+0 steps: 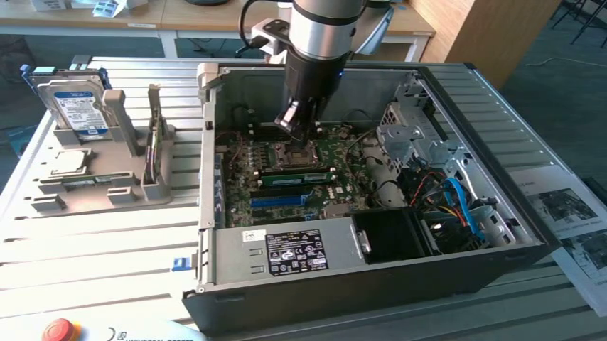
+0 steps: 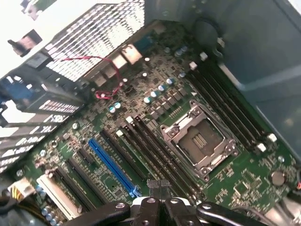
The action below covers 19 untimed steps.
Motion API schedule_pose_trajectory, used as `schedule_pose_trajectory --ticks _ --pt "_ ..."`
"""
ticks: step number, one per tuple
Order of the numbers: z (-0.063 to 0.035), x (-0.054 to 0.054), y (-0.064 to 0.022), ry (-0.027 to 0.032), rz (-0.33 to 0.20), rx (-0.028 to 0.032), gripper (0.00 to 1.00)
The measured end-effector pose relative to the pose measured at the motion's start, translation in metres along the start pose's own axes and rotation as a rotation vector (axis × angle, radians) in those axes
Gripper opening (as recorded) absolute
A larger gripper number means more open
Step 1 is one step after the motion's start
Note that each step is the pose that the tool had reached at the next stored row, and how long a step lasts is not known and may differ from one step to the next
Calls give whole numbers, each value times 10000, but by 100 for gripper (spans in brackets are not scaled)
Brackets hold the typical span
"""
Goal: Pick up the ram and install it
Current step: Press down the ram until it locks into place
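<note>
The ram [image 1: 158,138] looks like a thin green stick standing on edge between two posts of a grey holder [image 1: 95,195], outside the computer case on the exterior view's left. My gripper [image 1: 294,128] hangs inside the open case above the motherboard [image 1: 328,153], beside the empty processor socket [image 2: 197,139]. Its fingers are shut with nothing visible between them. In the wrist view the gripper [image 2: 160,190] sits just above the long black memory slots [image 2: 155,150], which lie between the socket and a blue slot [image 2: 113,165].
The case walls [image 1: 210,149] ring the motherboard. A drive cage [image 1: 408,128] and cables [image 1: 455,199] fill the exterior view's right side, with the power supply [image 1: 284,252] in front. A hard drive [image 1: 81,103] and a silver chip [image 1: 68,162] rest in the holder.
</note>
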<state>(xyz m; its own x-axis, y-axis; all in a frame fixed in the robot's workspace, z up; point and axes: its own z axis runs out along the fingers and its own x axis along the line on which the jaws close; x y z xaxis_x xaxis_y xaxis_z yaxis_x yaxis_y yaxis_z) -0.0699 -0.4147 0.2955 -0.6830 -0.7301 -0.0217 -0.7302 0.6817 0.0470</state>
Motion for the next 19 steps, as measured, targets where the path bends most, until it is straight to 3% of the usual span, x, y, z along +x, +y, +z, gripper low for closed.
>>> schedule_pose_trajectory --ticks 19 --pt "4 0 0 -159 3359 72 10"
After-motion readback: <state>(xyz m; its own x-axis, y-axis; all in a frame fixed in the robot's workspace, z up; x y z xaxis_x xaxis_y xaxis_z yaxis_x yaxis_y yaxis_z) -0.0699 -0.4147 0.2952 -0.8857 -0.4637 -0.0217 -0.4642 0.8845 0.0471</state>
